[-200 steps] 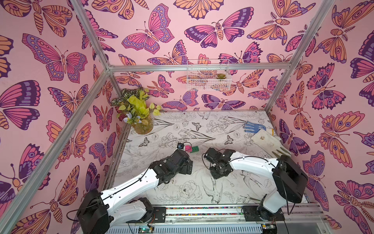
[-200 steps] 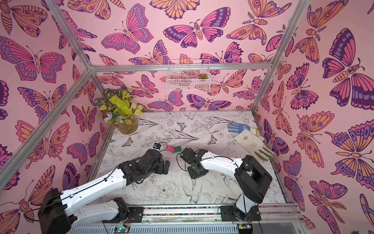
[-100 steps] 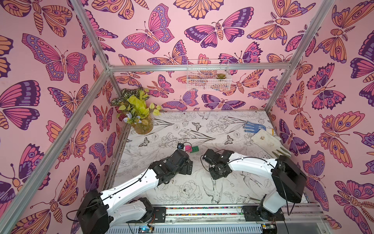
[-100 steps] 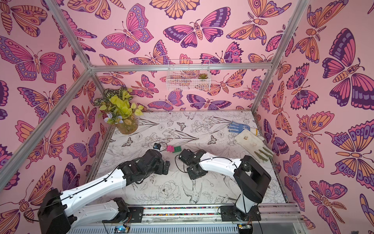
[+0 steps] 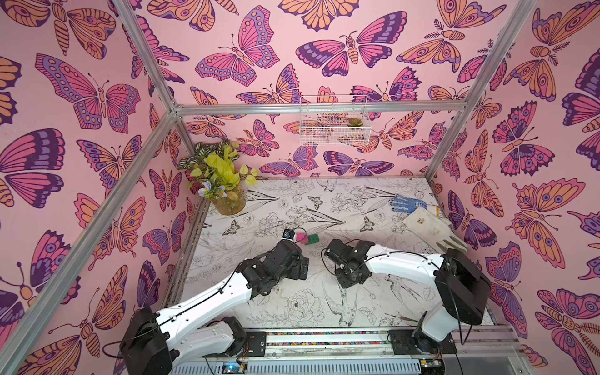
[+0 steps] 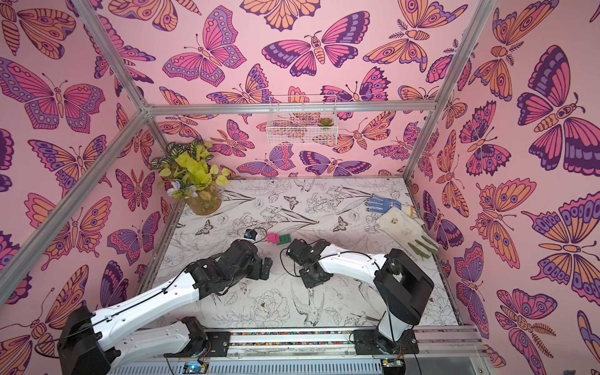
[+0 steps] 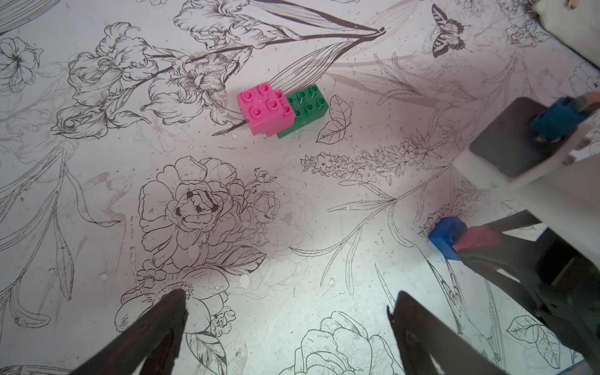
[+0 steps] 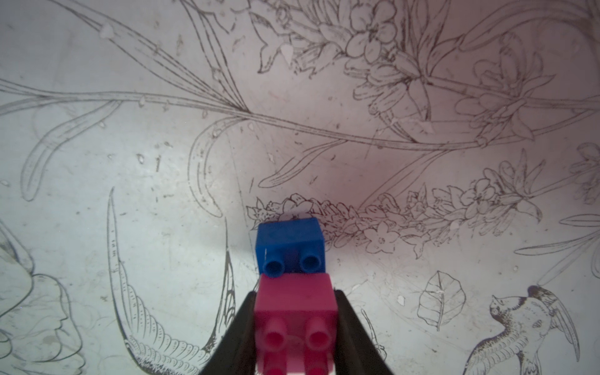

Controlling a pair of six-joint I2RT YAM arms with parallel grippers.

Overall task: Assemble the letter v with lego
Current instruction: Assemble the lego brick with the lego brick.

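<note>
Hardly anything moved: my right end effector [image 8: 295, 293] grips the pink brick [image 8: 293, 305], blue brick [image 8: 289, 240] attached; left end effector [image 7: 289, 293] wide, empty, pink-green stack [image 7: 279, 108] ahead of it on the bench [image 7: 97, 227]. Joining pending.

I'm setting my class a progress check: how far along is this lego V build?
Done: two pink studded plastic bricks sit joined to the longer green studded brick. In hand: the right claw is shut on a third pink square brick joined to a blue square brick. Remaining: uniting both pieces into a V; the left claw is open, empty.
</note>
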